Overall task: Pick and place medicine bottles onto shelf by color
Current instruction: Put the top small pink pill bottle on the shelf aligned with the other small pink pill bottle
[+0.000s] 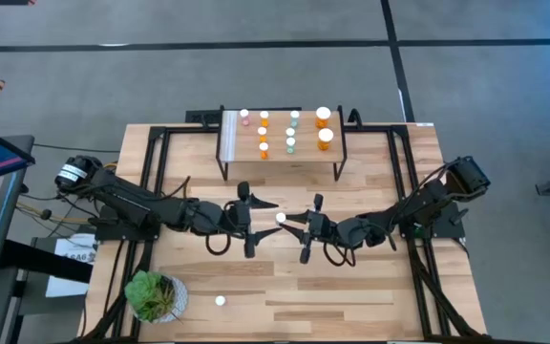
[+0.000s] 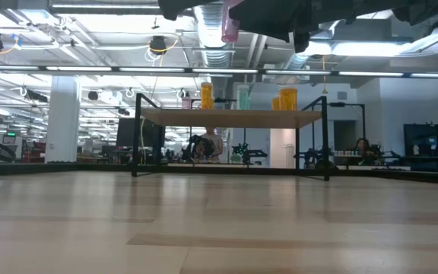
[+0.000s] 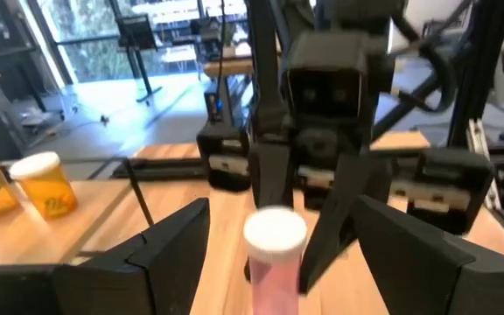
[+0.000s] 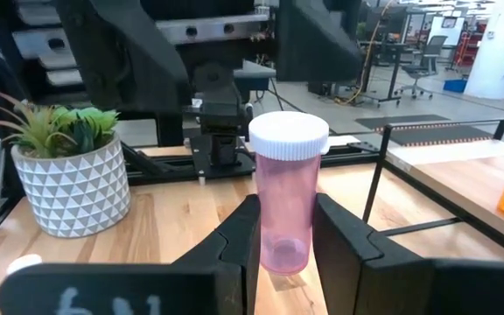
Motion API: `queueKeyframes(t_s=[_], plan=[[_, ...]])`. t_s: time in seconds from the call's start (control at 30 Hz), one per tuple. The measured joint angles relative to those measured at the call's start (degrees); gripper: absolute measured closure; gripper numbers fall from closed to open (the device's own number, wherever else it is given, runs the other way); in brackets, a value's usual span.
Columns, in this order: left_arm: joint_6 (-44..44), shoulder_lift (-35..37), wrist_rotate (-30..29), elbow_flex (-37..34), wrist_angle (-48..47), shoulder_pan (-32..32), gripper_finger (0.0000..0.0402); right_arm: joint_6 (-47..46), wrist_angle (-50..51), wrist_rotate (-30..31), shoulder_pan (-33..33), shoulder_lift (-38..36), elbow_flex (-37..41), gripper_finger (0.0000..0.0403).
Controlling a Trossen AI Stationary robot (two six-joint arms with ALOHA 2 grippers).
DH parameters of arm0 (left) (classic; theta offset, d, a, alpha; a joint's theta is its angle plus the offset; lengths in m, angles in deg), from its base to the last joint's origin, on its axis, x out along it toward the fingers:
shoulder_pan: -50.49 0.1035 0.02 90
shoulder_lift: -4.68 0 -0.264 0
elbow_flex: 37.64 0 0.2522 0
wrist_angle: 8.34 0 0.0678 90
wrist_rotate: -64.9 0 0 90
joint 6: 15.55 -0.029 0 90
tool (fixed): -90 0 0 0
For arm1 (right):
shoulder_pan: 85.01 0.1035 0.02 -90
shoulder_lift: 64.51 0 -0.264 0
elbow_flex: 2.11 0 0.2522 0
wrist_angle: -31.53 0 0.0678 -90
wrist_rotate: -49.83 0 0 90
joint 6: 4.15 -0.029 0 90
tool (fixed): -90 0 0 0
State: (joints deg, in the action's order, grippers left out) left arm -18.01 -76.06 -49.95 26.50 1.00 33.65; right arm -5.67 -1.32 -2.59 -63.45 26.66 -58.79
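A: Right gripper [image 4: 285, 236] at mid-table, fingers pinching an upright pink medicine bottle [image 4: 287, 192] with a white cap, lifted above the table [image 1: 370, 287].

B: Left gripper [image 3: 274, 254] directly opposite, fingers spread wide on either side of the same bottle, not touching it.

A: Shelf [image 1: 232, 148] at the far edge of the table, carrying orange, pale green and pink bottles in rows; two wider orange bottles [image 1: 324, 127] at its right end.

B: Near the table's front left corner, a potted plant [image 1: 153, 295] in a patterned white pot; just beside it, one white-capped bottle [image 1: 220, 301] standing alone on the table.
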Motion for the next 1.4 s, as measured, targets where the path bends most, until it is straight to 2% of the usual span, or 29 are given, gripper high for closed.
queueKeyframes(t_s=[0.27,0.63,1.4], plan=[[0.59,-2.32,1.58,0.04,1.21,-0.02,0.0131,-0.16,0.09,-0.02,0.15,0.02,0.00,0.0300],[0.65,-3.75,0.03,-0.11,1.81,-0.02,0.0136,-0.42,0.40,-0.02,0.15,0.02,0.00,0.0301],[0.15,-3.75,1.09,-0.11,2.97,0.02,0.0289,-0.63,0.98,-0.31,0.20,0.02,0.00,0.0301]])
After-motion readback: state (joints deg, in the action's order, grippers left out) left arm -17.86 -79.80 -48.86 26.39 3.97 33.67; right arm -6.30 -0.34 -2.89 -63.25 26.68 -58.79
